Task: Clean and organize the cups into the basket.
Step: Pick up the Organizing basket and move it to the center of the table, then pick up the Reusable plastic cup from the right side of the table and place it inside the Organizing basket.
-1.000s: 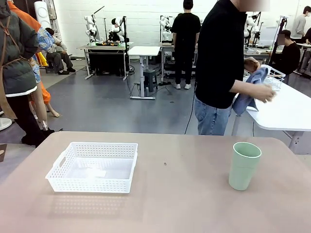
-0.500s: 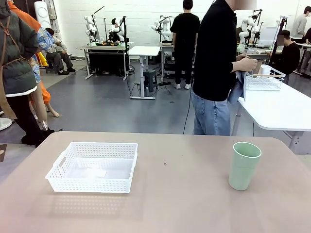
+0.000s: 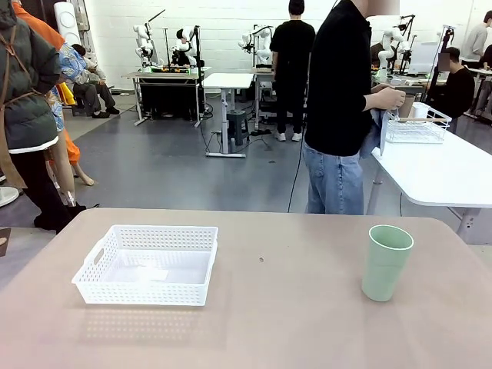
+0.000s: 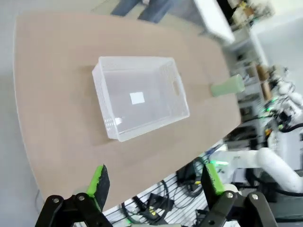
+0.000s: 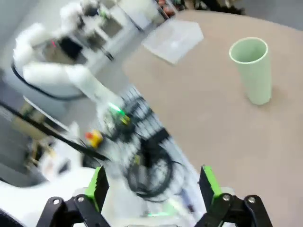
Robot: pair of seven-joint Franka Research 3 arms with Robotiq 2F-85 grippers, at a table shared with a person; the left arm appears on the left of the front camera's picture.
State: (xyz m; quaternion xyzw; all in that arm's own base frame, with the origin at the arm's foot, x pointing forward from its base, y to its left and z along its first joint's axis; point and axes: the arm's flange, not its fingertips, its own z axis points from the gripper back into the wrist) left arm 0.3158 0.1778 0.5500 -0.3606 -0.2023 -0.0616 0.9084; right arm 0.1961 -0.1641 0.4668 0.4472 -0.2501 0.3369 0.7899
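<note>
Mint cup [image 3: 387,261] stands upright, well right of the empty basket [image 3: 142,294]. Left gripper [image 4: 155,175] and right gripper [image 5: 152,177] gape, holding nothing. Pickup not begun; next move likely calls for the right gripper to reach the cup.

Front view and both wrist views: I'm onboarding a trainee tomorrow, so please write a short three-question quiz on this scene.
1. True or false: the white basket holds no cup.
2. The mint green cup on the table is: A upright, mouth up; B on its side; C upside down.
3. Fill in: the left gripper and the right gripper both have their jaws ____.
Key: 1 true; 2 A; 3 open.
</note>
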